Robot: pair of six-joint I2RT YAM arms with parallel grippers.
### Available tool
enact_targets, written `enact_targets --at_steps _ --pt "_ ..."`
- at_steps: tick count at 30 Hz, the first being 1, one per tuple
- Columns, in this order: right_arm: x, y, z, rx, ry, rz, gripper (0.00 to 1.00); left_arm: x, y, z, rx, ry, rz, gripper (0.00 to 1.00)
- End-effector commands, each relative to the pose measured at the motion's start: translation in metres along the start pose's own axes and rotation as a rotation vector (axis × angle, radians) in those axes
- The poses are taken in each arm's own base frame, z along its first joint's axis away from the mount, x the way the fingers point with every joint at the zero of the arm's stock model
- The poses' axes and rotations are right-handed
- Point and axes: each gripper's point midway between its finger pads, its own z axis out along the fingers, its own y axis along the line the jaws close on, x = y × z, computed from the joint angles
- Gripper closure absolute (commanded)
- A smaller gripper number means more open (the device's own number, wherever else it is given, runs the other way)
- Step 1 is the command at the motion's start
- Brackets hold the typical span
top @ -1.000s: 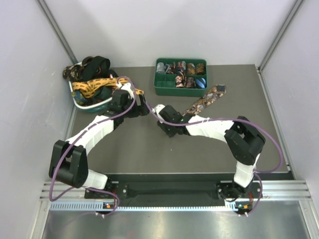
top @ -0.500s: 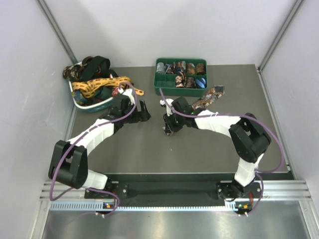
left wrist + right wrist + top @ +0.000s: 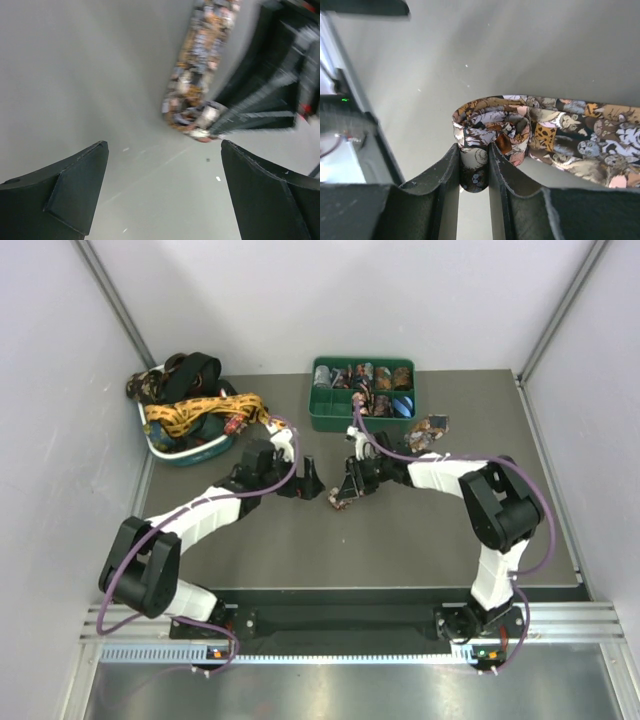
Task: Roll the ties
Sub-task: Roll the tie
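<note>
A brown animal-patterned tie (image 3: pixel 560 130) lies on the grey mat, its near end wound into a small roll (image 3: pixel 490 122). My right gripper (image 3: pixel 474 155) is shut on that roll, one turn pinched between its fingers. From above, the right gripper (image 3: pixel 344 497) sits mid-table and the tie's wide end (image 3: pixel 432 427) shows near the green tray. My left gripper (image 3: pixel 314 483) stands open just left of the roll, empty. In the left wrist view the left gripper (image 3: pixel 164 146) faces the tie (image 3: pixel 200 65) a short way ahead.
A green tray (image 3: pixel 330 423) at the back holds several rolled ties (image 3: pixel 365 377). A teal basket (image 3: pixel 190 453) at the back left is piled with loose ties, a gold-yellow one (image 3: pixel 200 410) on top. Purple cables run along both arms.
My left gripper has moved a little nearer the middle, close to the right one. The right wrist has turned and the flat stretch of tie on the mat has grown shorter.
</note>
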Motion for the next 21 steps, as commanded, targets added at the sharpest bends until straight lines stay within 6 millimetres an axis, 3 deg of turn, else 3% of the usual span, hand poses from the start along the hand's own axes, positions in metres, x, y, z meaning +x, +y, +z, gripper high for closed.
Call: enact_targets --at_steps 1,9,15,21 --pt "-0.008 0.005 -0.001 -0.127 -0.031 0.01 0.88 -0.014 -0.014 0.012 0.044 -0.069 0.117 0.01" --pt "-0.006 -0.007 0.0 -0.199 -0.042 0.095 0.88 -0.002 -0.035 0.028 0.073 -0.103 0.392 0.01" --pt "-0.003 -0.019 0.001 -0.244 -0.067 0.139 0.88 -0.005 -0.037 0.038 0.076 -0.096 0.497 0.01" --pt "-0.001 -0.027 0.001 -0.252 -0.07 0.166 0.88 0.009 -0.045 0.054 0.124 -0.079 0.566 0.01"
